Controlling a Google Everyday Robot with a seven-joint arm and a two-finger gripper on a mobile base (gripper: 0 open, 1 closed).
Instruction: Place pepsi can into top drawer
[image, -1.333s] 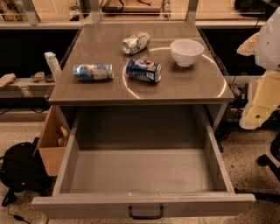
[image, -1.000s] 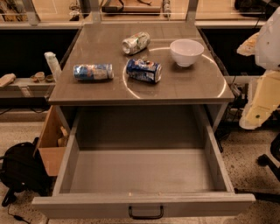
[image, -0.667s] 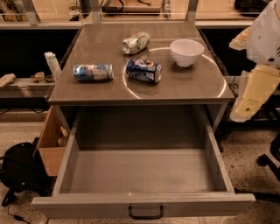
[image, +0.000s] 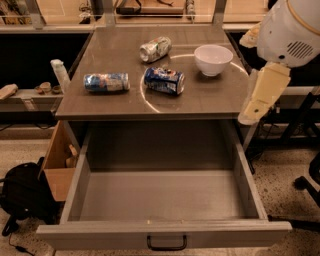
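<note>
The pepsi can (image: 164, 80), dark blue and dented, lies on its side near the middle of the grey tabletop (image: 200, 102). The top drawer (image: 165, 195) is pulled wide open below the tabletop; its grey inside holds nothing, and its black handle (image: 166, 243) is on the front panel. My gripper (image: 250, 114) hangs at the end of the white and cream arm, beside the table's right edge. It is to the right of the can, apart from it, and nothing shows in it.
A paler light-blue can (image: 106, 82) lies left of the pepsi can. A silver-green can (image: 155, 49) and a white bowl (image: 213, 59) are behind it. A cardboard box (image: 57, 165), a black bag (image: 22, 197) and a white bottle (image: 60, 74) are at the left.
My arm has swung left, from the right border to the table's right edge. The cans, the bowl and the drawer have not moved.
</note>
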